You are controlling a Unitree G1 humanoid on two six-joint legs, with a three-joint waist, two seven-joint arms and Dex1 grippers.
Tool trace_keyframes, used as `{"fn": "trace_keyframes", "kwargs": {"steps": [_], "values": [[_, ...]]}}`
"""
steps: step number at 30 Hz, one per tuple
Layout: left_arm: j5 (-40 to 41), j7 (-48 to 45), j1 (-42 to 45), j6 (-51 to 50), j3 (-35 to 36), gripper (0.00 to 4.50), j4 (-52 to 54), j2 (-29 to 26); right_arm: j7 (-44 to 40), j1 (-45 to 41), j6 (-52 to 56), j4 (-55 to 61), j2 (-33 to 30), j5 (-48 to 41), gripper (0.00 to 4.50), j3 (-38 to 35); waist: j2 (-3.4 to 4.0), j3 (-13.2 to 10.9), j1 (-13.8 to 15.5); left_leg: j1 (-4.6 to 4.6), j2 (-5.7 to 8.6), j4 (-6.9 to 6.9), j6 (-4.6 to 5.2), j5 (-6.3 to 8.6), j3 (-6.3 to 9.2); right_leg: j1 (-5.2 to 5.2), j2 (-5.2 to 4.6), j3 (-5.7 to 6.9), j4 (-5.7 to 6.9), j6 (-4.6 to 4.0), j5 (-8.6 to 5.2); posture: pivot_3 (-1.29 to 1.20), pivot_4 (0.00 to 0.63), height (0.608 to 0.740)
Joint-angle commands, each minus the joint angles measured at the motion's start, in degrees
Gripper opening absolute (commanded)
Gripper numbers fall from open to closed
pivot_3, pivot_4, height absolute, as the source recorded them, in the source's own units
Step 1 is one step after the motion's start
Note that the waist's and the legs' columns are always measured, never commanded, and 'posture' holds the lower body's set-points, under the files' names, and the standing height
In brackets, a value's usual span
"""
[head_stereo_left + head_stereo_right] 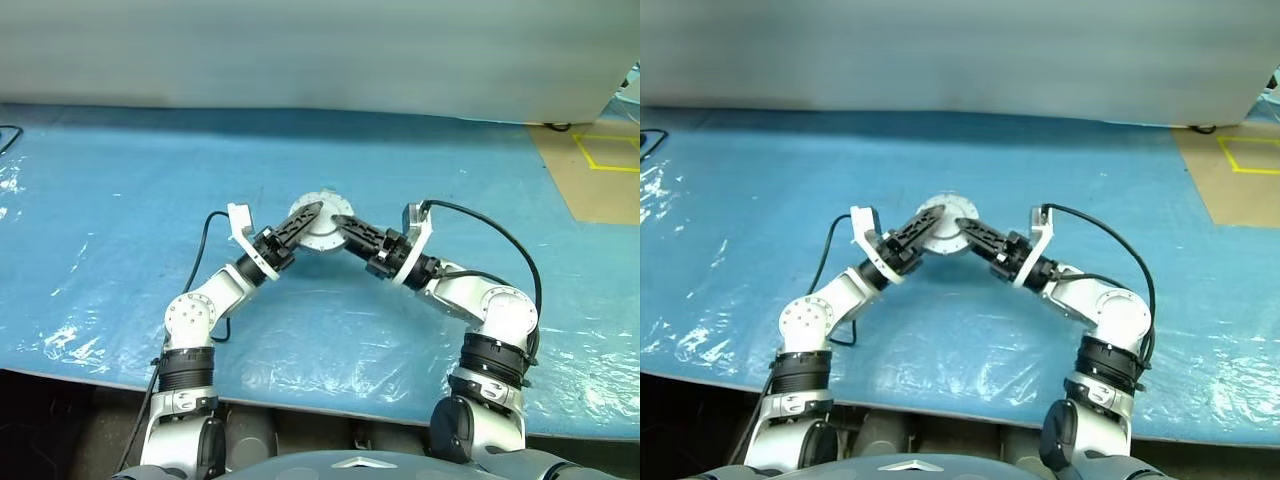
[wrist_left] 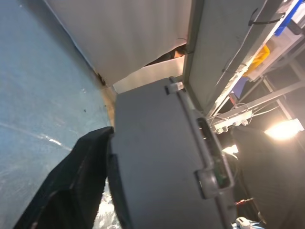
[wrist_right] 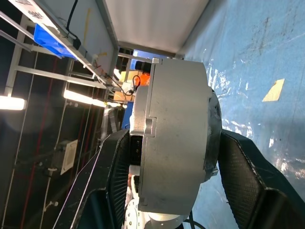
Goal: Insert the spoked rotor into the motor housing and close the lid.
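Motor housing (image 3: pixel 174 138) clamped in right tool (image 1: pixel 352 226), raised.

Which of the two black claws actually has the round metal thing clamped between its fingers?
The right gripper: its wrist view shows the motor housing sitting between its two fingers. The left gripper only meets the housing's other side.

Motor housing (image 1: pixel 318 228) held above blue sheet (image 1: pixel 120 220), mid-scene, between both grippers. Left gripper (image 1: pixel 305 216) at its left side, right gripper (image 1: pixel 345 224) at its right. Bare table patch (image 1: pixel 600 180) far right, beyond sheet.
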State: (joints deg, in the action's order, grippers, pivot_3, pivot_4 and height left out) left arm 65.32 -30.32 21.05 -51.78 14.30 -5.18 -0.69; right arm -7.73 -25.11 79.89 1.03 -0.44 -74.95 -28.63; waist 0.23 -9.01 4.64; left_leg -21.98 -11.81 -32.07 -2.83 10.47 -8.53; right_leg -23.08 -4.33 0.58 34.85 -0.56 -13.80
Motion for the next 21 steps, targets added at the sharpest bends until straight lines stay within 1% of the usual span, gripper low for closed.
{"fn": "trace_keyframes", "kwargs": {"steps": [1, 2, 3, 8, 12, 14, 16, 18, 19, 21], "values": [[0.8, -0.1, 0.6, -1.4, -0.5, 2.85, 0.6, -0.3, -1.7, -0.3, -1.5, 1.9, -0.8, -4.6, 2.39, 1.9, 0.0, 0.0, 0.1, -0.01, 0.0, -0.04, 0.0, 0.0, 0.01, 0.01, 0.0, 0.0, 0.0, 0.02, 0.01, 0.0, 0.15, 0.74], [1.0, -0.1, 0.5, -1.9, -0.6, 2.68, 0.5, -0.4, -1.9, -0.1, -1.8, 1.8, -1.1, -4.4, 2.39, 2.4, 0.0, 0.0, 0.1, -0.01, 0.01, -0.06, 0.0, 0.0, 0.01, 0.02, -0.01, 0.0, 0.0, 0.03, 0.02, 0.0, 0.15, 0.74], [1.0, -0.3, 0.4, -2.2, -0.7, 2.66, 0.4, -0.7, -2.0, 0.0, -2.1, 1.7, -1.4, -4.4, 2.39, 2.9, 0.0, 0.0, 0.2, -0.01, 0.01, -0.08, 0.0, 0.0, 0.02, 0.04, -0.01, -0.01, 0.0, 0.05, 0.03, 0.0, 0.15, 0.74], [1.8, -0.9, 0.3, -3.5, -0.5, 2.66, 0.6, -1.3, -2.2, 0.5, -3.8, 1.6, -2.3, -5.3, 2.39, 4.6, 0.0, 0.0, 0.2, -0.01, 0.01, -0.13, 0.0, 0.0, 0.03, 0.05, -0.01, -0.01, 0.03, 0.05, 0.03, 0.0, 0.15, 0.74], [1.5, 0.3, 0.7, -2.6, -0.1, 2.65, 0.4, -0.9, -3.1, 0.6, -5.7, 2.0, -2.5, -5.4, 2.39, 5.7, 0.0, 0.0, 0.6, -0.01, 0.01, -0.13, 0.0, 0.0, 0.03, 0.05, 0.0, -0.01, 0.03, 0.05, 0.03, 0.0, 0.15, 0.74], [2.5, 0.2, 0.8, -2.7, 0.3, 2.65, 0.4, -0.4, -4.6, 0.7, -6.5, 2.9, -3.2, -5.0, 3.08, 6.6, 0.0, 0.0, 0.8, -0.02, 0.0, -0.13, 0.0, 0.0, 0.03, 0.05, 0.0, -0.01, 0.04, 0.05, 0.03, 0.0, 0.15, 0.74], [3.8, 0.4, 0.9, -2.7, 1.0, 2.65, 0.6, 0.6, -4.6, 0.2, -8.1, 3.2, -3.3, -5.9, 3.59, 6.3, -0.01, 0.0, 0.8, -0.03, 0.01, -0.14, 0.0, 0.0, 0.03, 0.05, -0.01, -0.01, 0.03, 0.05, 0.03, 0.0, 0.15, 0.74], [5.6, 1.2, 1.1, -2.4, 2.5, 2.65, 0.5, 1.8, -4.2, -0.3, -10.1, 3.1, -3.4, -5.8, 4.3, 6.0, -0.01, 0.0, 0.9, -0.03, 0.01, -0.14, 0.0, 0.0, 0.03, 0.05, -0.01, -0.01, 0.03, 0.05, 0.03, 0.0, 0.15, 0.74], [6.3, 1.6, 1.3, -1.8, 3.4, 2.65, 0.4, 2.5, -3.6, -0.7, -11.6, 2.5, -3.3, -5.8, 4.48, 5.6, -0.01, 0.0, 0.9, -0.03, 0.01, -0.14, 0.0, 0.0, 0.03, 0.05, -0.01, -0.01, 0.04, 0.05, 0.03, 0.0, 0.15, 0.74], [7.1, 2.3, 1.7, -0.5, 4.9, 2.65, 0.3, 3.4, -2.6, -1.2, -13.9, 1.6, -3.2, -5.9, 4.48, 5.1, -0.02, 0.0, 0.9, -0.05, 0.01, -0.17, 0.01, 0.0, 0.03, 0.05, -0.01, -0.01, 0.04, 0.05, 0.04, 0.0, 0.15, 0.74]]}}
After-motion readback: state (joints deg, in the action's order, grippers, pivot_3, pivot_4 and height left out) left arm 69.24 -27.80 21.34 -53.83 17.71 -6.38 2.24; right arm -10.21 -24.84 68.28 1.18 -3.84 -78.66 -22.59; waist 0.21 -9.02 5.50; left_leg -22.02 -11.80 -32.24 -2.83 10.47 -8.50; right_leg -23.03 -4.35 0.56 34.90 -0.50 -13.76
